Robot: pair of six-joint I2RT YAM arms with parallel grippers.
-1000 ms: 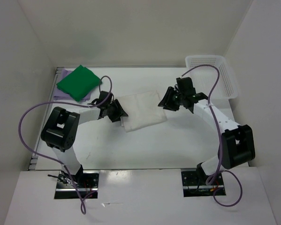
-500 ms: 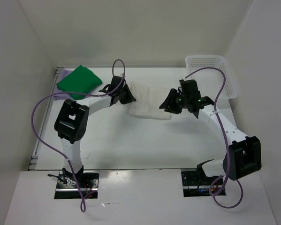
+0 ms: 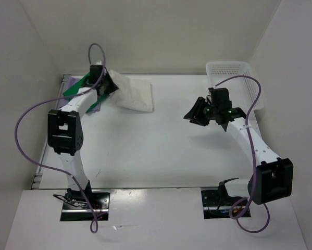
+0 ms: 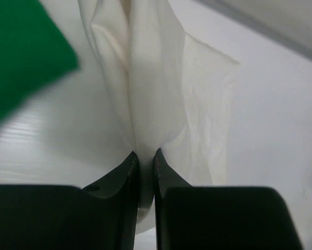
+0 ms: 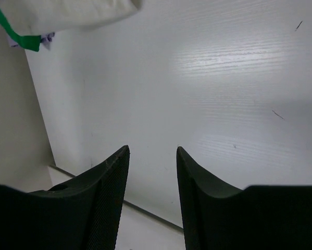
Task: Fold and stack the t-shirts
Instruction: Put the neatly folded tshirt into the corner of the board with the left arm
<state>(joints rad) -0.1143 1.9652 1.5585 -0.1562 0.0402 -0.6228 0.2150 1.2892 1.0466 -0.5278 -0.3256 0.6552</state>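
The left end effector (image 3: pixel 107 86) is out at the far left of the surface (image 3: pixel 161 148), and it is clamped on the white t-shirt (image 3: pixel 136 95). In the left wrist view the two black fingers (image 4: pixel 129 172) stand almost together, with a fold of cream cloth pinched between them. From that pinch the white t-shirt fans out to the right, and its far edge lies on the surface. How much of it is lifted cannot be told.

Just beside the grip, on the left, sits the green t-shirt (image 3: pixel 73 89), folded in the far left corner. A sliver of the purple t-shirt (image 3: pixel 67 79) peeks out underneath it. The arm covers part of both.

Over on the right side, the right end effector (image 3: pixel 200 112) hangs above bare surface, well apart from the shirts. Its fingers stand spread with nothing between them, and the right wrist view shows only white surface in the gap. The white basket (image 3: pixel 252 88) sits in the far right corner, near that arm.
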